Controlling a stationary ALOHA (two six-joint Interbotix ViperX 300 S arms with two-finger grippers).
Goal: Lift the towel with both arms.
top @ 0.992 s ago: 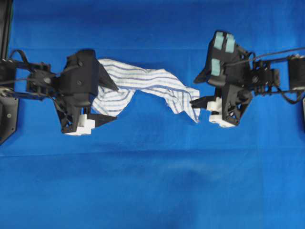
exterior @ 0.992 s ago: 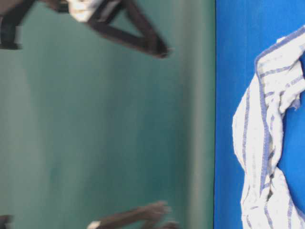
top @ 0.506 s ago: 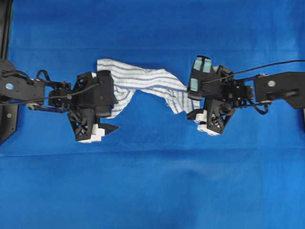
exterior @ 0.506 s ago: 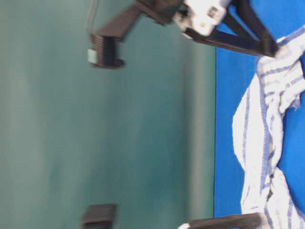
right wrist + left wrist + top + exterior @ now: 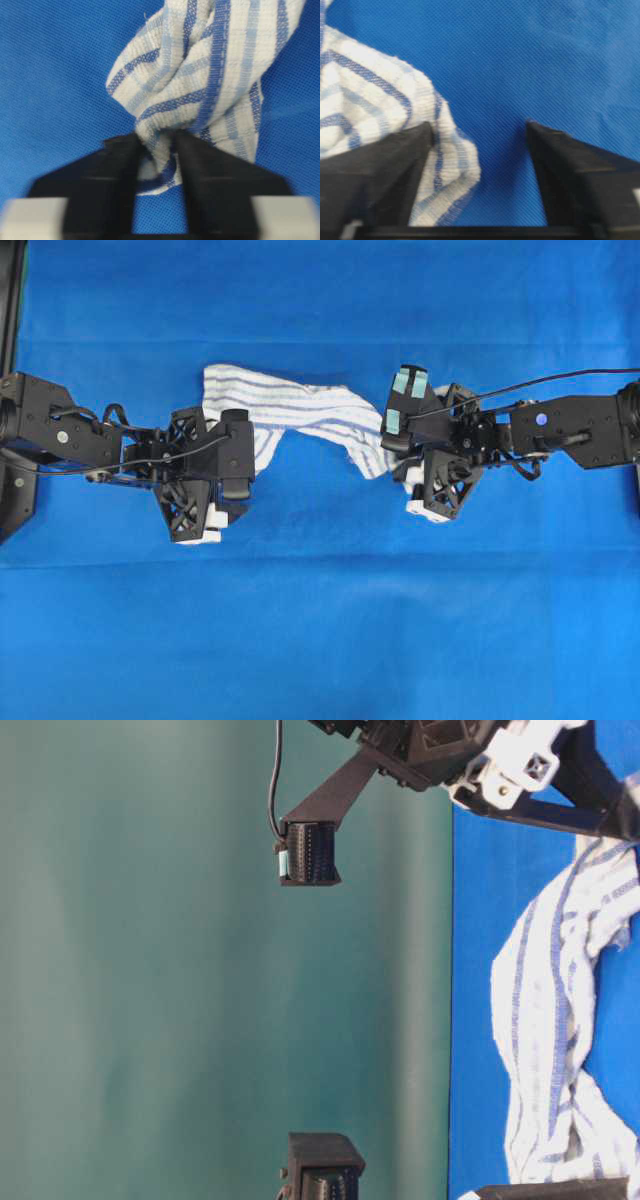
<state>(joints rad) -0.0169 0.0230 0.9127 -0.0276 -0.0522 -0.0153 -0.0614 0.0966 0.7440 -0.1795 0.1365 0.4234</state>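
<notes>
now both grippers lower than before: right gripper (image 5: 156,142) pinching towel (image 5: 200,85), left gripper (image 5: 477,132) apart.

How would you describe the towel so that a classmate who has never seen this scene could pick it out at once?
Start from the blue tablecloth covering the whole table. In its upper middle, between the two black arms, lies the towel, a small crumpled cloth. It is the only white thing with thin blue stripes.

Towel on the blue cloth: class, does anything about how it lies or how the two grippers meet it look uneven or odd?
Yes. The towel lies twisted and bunched, not flat. The right gripper has its fingers pinched on a fold, but the left gripper stands wide, with only a corner between its fingers, so the two grips look unmatched.
</notes>
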